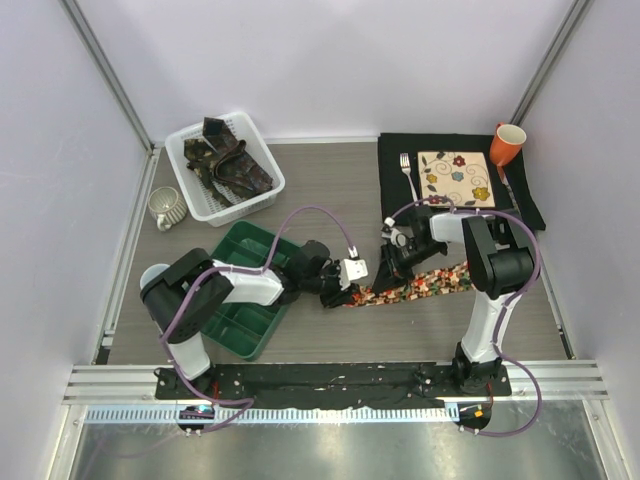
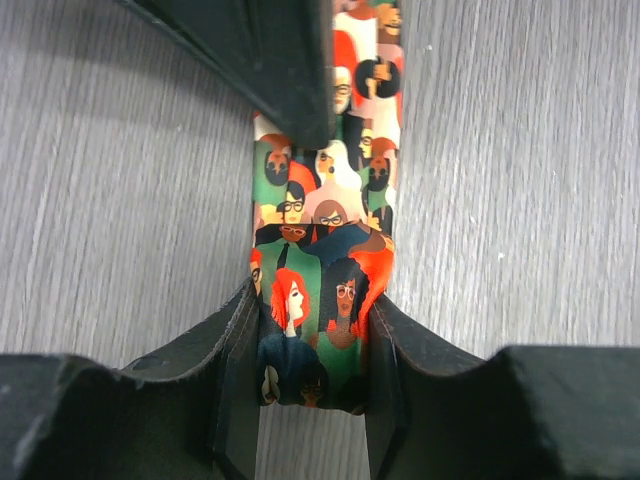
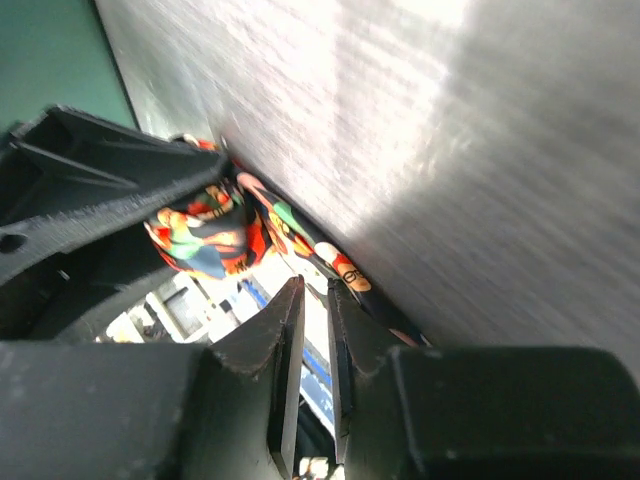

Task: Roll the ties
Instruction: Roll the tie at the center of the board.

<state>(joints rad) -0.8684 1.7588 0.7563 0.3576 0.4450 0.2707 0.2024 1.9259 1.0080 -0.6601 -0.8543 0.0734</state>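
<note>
"Top external view, left to right: spare ties (image 1: 228, 165) heaped in the basket (image 1: 245, 207) at upper left, the printed tie (image 1: 430, 282) flat on the surface (image 1: 330, 180) at centre. What could fail?"

"The left hand (image 2: 315, 335) pinches that tie's curled end across its width. Soft fabric may buckle, and the curl could spring open. The right hand (image 3: 313, 300) is barely ajar, holding nothing, and could snag the strip."

"Anything unclear?"

"How many turns the curl has, and the tie's right end, hidden under the right arm (image 1: 495, 260)."
</note>
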